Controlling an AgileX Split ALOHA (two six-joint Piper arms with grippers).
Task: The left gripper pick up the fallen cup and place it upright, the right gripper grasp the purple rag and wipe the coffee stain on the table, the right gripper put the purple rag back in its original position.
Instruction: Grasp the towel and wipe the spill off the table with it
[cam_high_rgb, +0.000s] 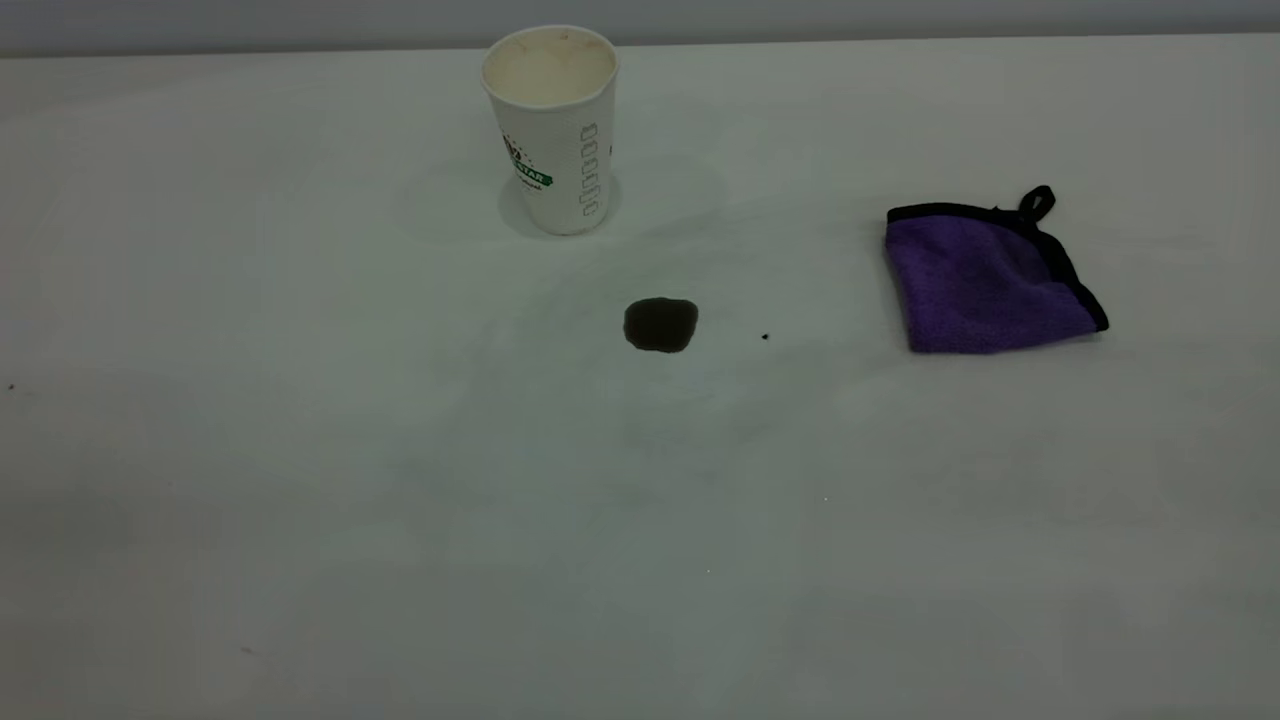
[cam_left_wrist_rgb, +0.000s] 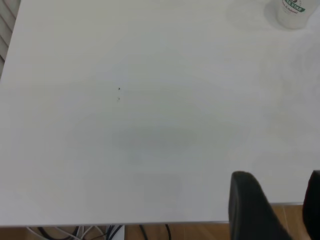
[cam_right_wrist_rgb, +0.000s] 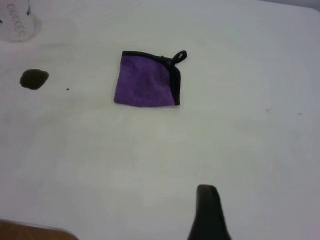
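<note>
Cup (cam_high_rgb: 553, 130) upright at tabletop (cam_high_rgb: 300, 480) far side. Coffee stain (cam_high_rgb: 660, 324) unwiped. Purple rag (cam_high_rgb: 985, 285) right of stain: soft, light; pinch near edge. Left end effector (cam_left_wrist_rgb: 280, 207) open; right can't tell.

White paper cup (cam_high_rgb: 553, 125) upright on table (cam_high_rgb: 300, 480), far side, green logo and column of printed boxes facing camera, cream inside. Dark roundish coffee stain (cam_high_rgb: 660, 325) just in front of cup, apart. Purple rag (cam_high_rgb: 985, 280) folded flat, black edging, loop at far corner, well right of stain.
</note>
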